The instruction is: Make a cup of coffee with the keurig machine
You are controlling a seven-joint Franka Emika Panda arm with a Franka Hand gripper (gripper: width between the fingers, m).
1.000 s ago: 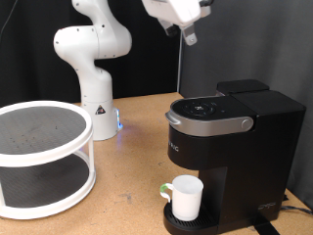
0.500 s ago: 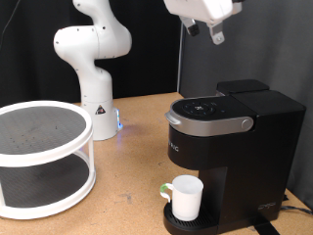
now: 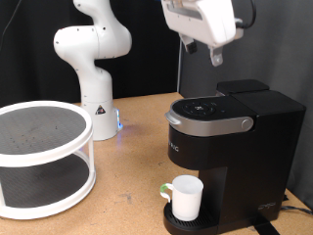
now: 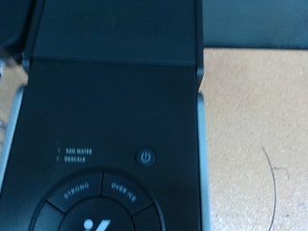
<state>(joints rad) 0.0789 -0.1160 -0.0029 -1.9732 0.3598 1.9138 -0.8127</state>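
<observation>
The keurig machine (image 3: 235,137) stands at the exterior view's right, a black box with its silver-grey lid handle down. The white cup (image 3: 184,198) sits upright on its drip tray under the spout. My gripper (image 3: 203,51) hangs in the air above the machine's top, touching nothing. Its two fingers (image 3: 216,56) point down and stand apart, with nothing between them. The wrist view looks straight down on the keurig machine (image 4: 115,106); its control panel shows a power button (image 4: 145,157), and no fingers appear in that view.
A white two-tier round rack (image 3: 41,157) stands at the exterior view's left. The robot's white base (image 3: 93,69) rises behind it. A small green tag is on the cup's handle. Bare wooden table (image 4: 255,125) lies beside the machine.
The gripper has moved towards the exterior view's right, now above the machine's top. Cup and machine have not moved.
</observation>
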